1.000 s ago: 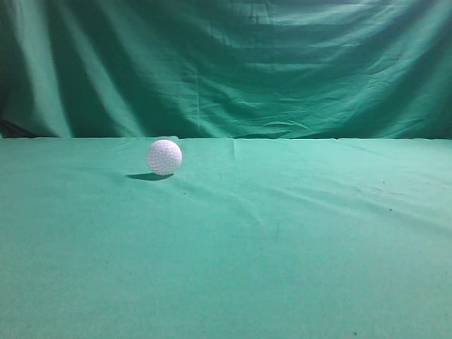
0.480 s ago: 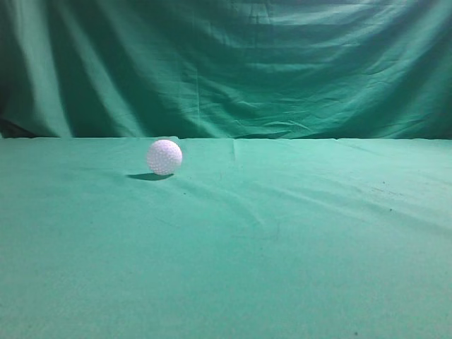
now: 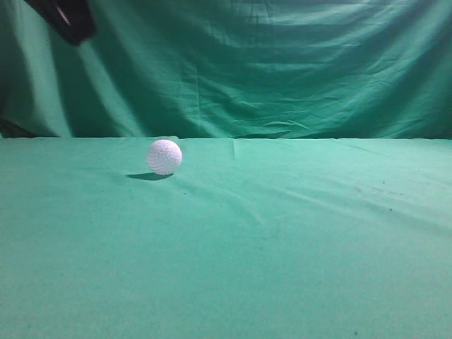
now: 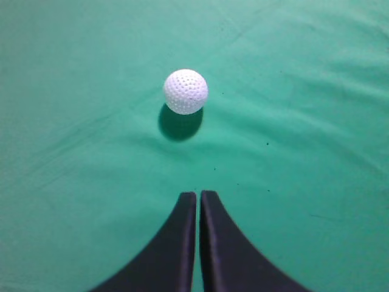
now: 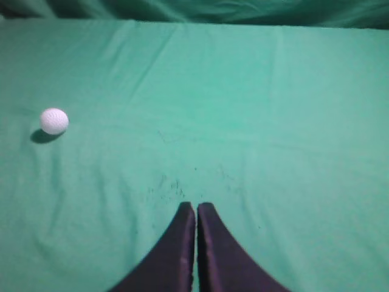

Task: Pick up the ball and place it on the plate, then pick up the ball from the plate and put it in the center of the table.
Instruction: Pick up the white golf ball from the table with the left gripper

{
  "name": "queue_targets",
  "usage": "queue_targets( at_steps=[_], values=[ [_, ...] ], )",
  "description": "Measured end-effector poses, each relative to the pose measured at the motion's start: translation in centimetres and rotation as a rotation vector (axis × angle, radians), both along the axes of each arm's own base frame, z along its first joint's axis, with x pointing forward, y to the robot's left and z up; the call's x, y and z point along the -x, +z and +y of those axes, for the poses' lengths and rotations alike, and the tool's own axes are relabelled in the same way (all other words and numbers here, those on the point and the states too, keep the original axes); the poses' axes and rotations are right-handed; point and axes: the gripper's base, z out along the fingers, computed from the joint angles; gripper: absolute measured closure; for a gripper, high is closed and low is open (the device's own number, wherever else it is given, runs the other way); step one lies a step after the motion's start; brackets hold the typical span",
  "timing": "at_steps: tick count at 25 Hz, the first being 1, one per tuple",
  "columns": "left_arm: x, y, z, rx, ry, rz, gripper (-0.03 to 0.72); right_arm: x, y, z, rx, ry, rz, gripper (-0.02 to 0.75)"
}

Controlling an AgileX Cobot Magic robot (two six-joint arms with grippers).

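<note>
The white dimpled ball (image 3: 164, 157) rests on the green table (image 3: 282, 240), left of the middle and towards the back. It also shows in the left wrist view (image 4: 185, 91) and at the left of the right wrist view (image 5: 54, 120). My left gripper (image 4: 198, 196) is shut and empty, high above the cloth, with the ball ahead of its tips. A dark part of the left arm (image 3: 67, 18) shows at the top left of the exterior view. My right gripper (image 5: 196, 207) is shut and empty, far to the right of the ball. No plate is in view.
A draped green cloth backdrop (image 3: 282, 70) hangs behind the table's far edge. The table cloth has shallow wrinkles and a few dark specks (image 5: 170, 182).
A dark part of the left arm has come into the top left corner of the exterior view. The ball has not moved.
</note>
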Motion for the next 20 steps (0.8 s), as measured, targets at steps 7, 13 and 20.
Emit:
queue_targets(
  at_steps=[7, 13, 20],
  values=[
    [-3.9, -2.0, -2.8, -0.015, -0.048, 0.108, 0.688, -1.7, 0.6, -1.1, 0.084, -0.093, 0.244, 0.738],
    [-7.1, -3.1, -4.6, -0.023, -0.054, 0.116, 0.688, -2.8, -0.3, -1.2, 0.128, -0.096, 0.426, 0.738],
    [-9.1, -4.8, -5.6, -0.050, -0.062, 0.150, 0.526, -4.0, -1.4, -1.1, 0.140, -0.080, 0.541, 0.738]
  ],
)
